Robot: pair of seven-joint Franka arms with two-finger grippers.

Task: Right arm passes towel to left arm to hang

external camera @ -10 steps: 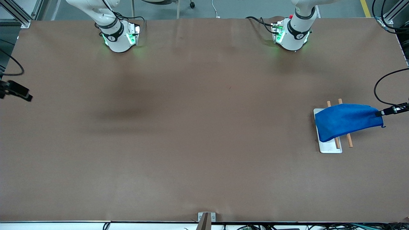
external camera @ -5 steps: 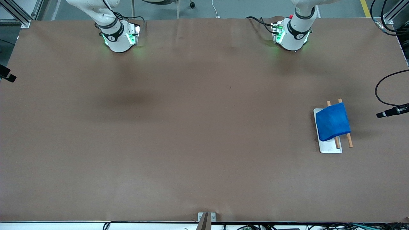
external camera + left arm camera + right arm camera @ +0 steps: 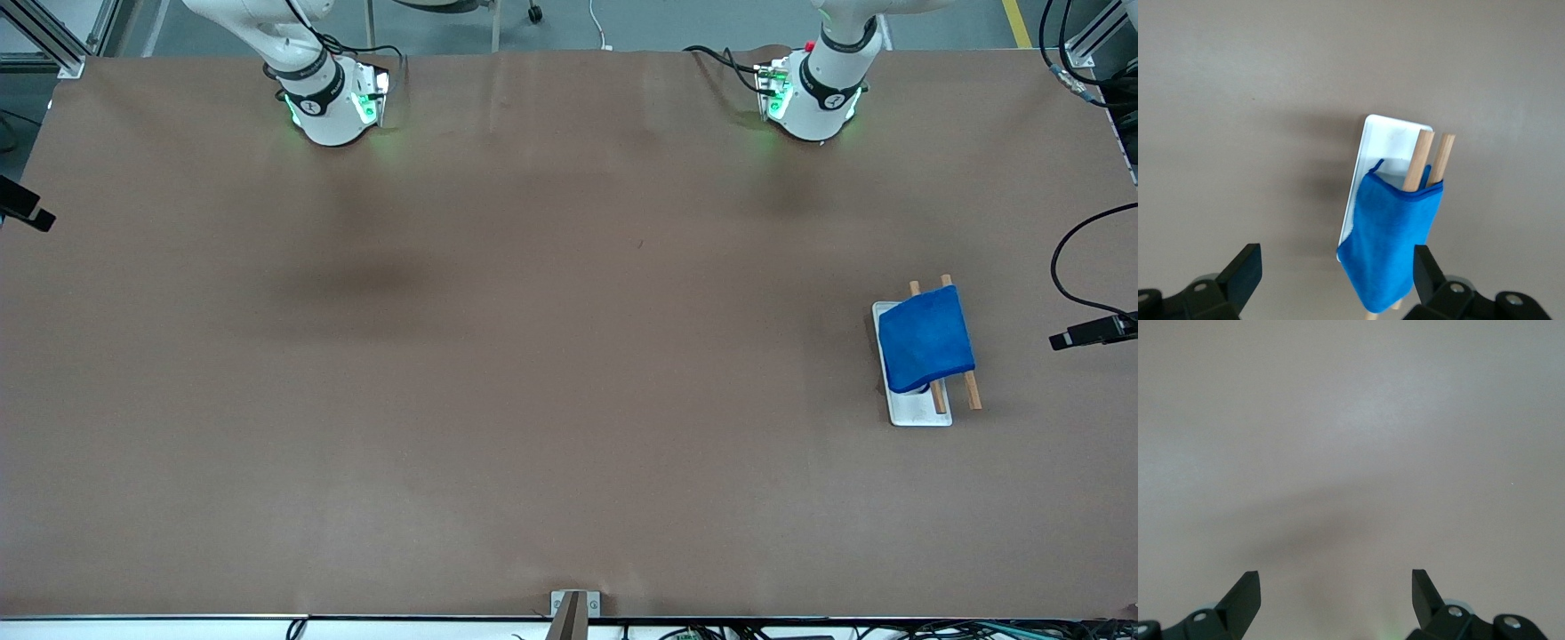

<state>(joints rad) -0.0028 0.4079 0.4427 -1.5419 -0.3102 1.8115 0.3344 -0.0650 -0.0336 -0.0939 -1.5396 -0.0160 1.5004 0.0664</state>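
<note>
Brown table point(image 3: 533, 356) w/ a white tray point(image 3: 920, 413) near the left arm's end; two wood rods point(image 3: 973, 391) stand over the tray, and the blue towel point(image 3: 926, 340) hangs draped across both, covering most of the tray. Left gripper point(image 3: 1338, 277) is up over the table by the towel, fingers point(image 3: 1245, 270) spread wide, holding nothing. Right gripper point(image 3: 1336, 597) waits over bare table at the right arm's end, fingers apart too, nothing between them.

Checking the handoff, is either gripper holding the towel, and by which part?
Nothing is held. Both grippers, left and right, are open; the towel drapes over the rods.
</note>
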